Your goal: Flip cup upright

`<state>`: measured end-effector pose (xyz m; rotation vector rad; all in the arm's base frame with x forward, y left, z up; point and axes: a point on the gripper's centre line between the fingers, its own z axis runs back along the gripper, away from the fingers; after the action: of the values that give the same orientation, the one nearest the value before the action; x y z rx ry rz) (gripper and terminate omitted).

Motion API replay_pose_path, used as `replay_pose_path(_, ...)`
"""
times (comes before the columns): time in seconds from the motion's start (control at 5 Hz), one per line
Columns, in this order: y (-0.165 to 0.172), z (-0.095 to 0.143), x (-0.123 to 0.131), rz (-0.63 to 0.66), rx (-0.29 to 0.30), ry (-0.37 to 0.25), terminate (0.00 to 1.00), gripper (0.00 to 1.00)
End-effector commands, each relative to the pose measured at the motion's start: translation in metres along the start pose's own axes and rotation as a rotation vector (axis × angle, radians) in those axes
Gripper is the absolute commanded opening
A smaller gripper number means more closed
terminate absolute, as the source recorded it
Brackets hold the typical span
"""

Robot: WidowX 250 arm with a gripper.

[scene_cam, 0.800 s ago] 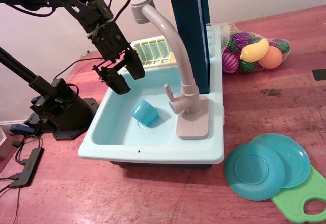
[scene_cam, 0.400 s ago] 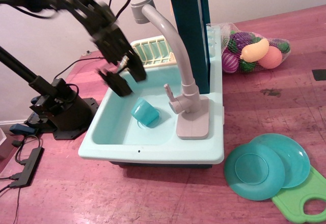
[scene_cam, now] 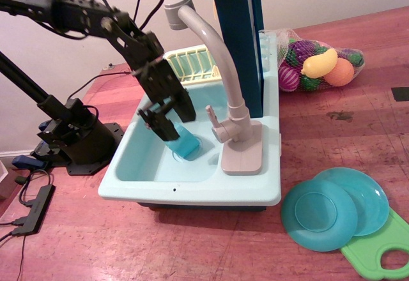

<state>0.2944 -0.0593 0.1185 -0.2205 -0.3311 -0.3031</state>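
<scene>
The teal-blue cup lies tilted on its side in the basin of the pale blue toy sink. My gripper hangs over the basin with its black fingers spread open on either side of the cup's upper part. The fingers hide the cup's top left. I cannot tell whether they touch the cup.
A beige faucet arches over the basin just right of my gripper. A yellow dish rack sits at the sink's back. Two teal plates, a green cutting board and a net bag of toy fruit lie to the right.
My gripper has moved right and down from above the sink's left rim into the basin, coming around the cup. The cup has not moved.
</scene>
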Motion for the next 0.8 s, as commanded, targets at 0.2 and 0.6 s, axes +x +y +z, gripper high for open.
replay_pose_path(0.2, 0.003, -0.01, -0.01, -0.032, -0.012, -0.007, 0.0, 1.0)
replay_pose_path(0.6, 0.003, 0.01, -0.01, -0.049, 0.011, -0.047, 0.0, 0.0)
